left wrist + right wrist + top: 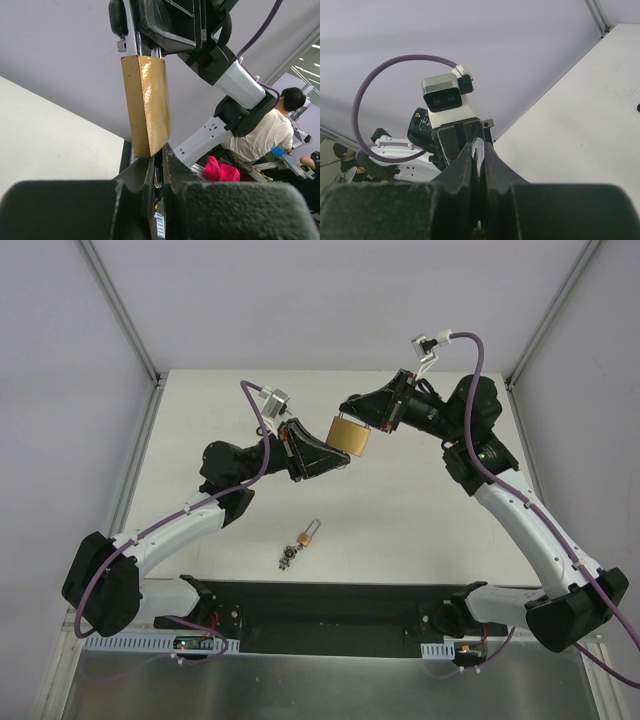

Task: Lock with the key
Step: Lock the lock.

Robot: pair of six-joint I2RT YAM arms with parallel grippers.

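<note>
The right gripper (358, 412) is gripping the brass lock (350, 435) by its top, holding it in the air above the far half of the table (430, 530). In the right wrist view, its fingers (495, 170) are clamping a strip of silver metal that looks like the shackle (478, 150).

From the opposite side, the left gripper (336, 462) is meeting the lock's lower end. In the left wrist view, the lock (147, 105) is hanging upright with its bottom corner resting right at the tips of the left fingers (172, 162). Those fingers are pressing nearly together on a thin sliver of metal, seemingly the key (157, 177), though most of it is hidden.

A small ring of metal pieces (300, 545) is lying on the table, well apart from the lock and nearer the arm bases.
</note>
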